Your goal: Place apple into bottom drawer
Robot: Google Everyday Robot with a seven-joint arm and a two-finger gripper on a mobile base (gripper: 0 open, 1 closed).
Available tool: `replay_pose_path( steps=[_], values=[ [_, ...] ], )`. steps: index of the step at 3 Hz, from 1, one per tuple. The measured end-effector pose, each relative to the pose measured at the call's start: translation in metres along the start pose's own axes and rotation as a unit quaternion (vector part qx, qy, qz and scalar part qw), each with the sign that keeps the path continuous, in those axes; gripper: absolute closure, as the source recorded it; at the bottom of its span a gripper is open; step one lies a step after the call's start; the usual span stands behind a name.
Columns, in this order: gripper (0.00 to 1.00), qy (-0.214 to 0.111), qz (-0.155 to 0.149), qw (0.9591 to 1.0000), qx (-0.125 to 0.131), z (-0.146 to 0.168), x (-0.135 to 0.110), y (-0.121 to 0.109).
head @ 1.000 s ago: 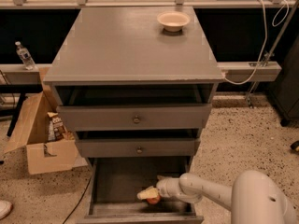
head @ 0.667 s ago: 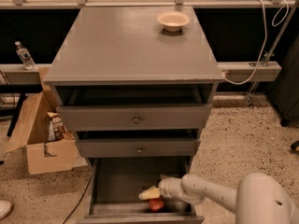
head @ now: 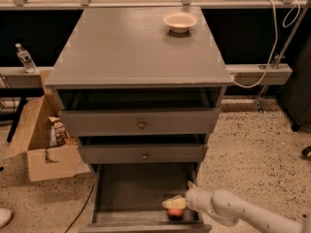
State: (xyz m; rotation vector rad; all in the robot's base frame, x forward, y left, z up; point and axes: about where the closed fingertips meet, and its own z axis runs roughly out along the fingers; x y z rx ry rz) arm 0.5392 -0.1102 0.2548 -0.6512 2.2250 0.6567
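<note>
In the open bottom drawer [head: 127, 191], near its front right corner, the apple [head: 176, 214] lies just below the gripper [head: 174, 203] (open, not clamping it).

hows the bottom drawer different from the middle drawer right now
The bottom drawer is pulled far out, floor exposed; the middle drawer is barely out. The bottom drawer holds the apple, with the gripper just above it; the middle drawer's inside is hidden. Both are grey.

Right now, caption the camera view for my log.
Gripper in the open bottom drawer, apple right at its tip.
</note>
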Motion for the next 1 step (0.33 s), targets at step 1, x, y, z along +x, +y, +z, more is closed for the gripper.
replay_pose_path(
  steps=[1],
  values=[
    [0.0,-0.017,0.006,0.9991,0.037,-0.0489,-0.0002,-0.0156]
  ],
)
